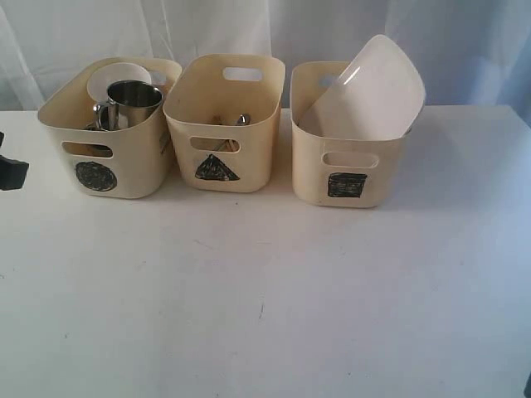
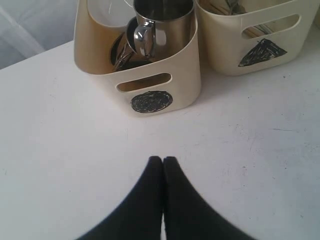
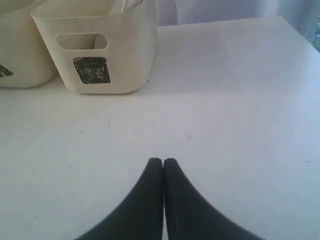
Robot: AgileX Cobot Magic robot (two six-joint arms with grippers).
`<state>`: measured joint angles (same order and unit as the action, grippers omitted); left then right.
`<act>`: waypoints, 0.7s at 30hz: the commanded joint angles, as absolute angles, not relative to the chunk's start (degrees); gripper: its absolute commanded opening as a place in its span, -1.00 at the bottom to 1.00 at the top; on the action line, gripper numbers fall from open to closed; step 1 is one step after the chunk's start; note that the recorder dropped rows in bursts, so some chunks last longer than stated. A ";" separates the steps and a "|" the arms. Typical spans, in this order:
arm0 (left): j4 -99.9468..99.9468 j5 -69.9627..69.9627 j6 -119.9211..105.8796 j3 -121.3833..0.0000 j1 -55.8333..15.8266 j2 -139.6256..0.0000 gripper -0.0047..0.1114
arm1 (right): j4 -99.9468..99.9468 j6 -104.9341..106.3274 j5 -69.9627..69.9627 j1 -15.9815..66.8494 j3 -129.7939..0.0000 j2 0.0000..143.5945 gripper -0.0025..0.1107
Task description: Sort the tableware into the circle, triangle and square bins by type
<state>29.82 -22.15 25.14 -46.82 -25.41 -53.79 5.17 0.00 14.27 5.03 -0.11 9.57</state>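
Shiny steel mug (image 1: 133,104) in circle bin (image 1: 137,162); white plate (image 1: 369,87) tilted in square bin (image 1: 377,178); left gripper (image 2: 163,159), right gripper (image 3: 163,161) closed, empty.

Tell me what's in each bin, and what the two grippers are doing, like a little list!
circle bin: steel mug on top, other things under it are hard to make out
triangle bin: cutlery, only the tips show
square bin: white plate, tilted, sticking up past the rim
left gripper: shut, empty, facing the circle bin
right gripper: shut, empty, facing the square bin
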 commanded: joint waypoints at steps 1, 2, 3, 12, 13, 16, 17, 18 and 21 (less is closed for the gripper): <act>30.27 -22.26 25.72 -46.48 -25.31 -53.28 -0.92 | 4.18 -0.63 16.84 4.65 0.00 5.79 -0.96; 30.27 -22.26 25.72 -46.48 -25.31 -53.28 -0.92 | 4.18 -0.63 18.07 4.65 0.00 3.61 -0.96; 30.27 -22.26 25.72 -46.48 -25.31 -53.28 -0.92 | 4.18 -0.76 19.04 4.65 0.00 0.46 -0.96; 30.27 -21.91 25.72 -46.48 -25.31 -53.28 -0.92 | 4.38 -1.70 19.49 4.54 0.00 0.00 -0.96; 30.27 -21.91 25.72 -46.48 -25.31 -53.28 -0.92 | 4.50 -1.70 19.49 4.54 0.00 0.00 -0.96; 30.27 -21.91 25.72 -46.48 -25.31 -53.28 -0.92 | 4.50 -1.70 19.49 4.54 0.00 0.00 -0.96; 30.27 -21.91 25.72 -46.48 -25.31 -53.28 -0.92 | 4.50 -1.70 19.49 4.54 0.00 0.00 -0.96; 30.27 -21.91 25.72 -46.48 -25.31 -53.28 -0.92 | 4.50 -1.70 19.49 4.54 0.00 0.00 -0.96; 30.27 -21.91 25.72 -46.48 -25.31 -53.28 -0.92 | 4.50 -1.70 19.49 4.54 0.00 0.00 -0.96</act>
<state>29.82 -22.05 25.14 -46.77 -25.41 -53.75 4.65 -1.43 19.59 5.01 -0.07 0.37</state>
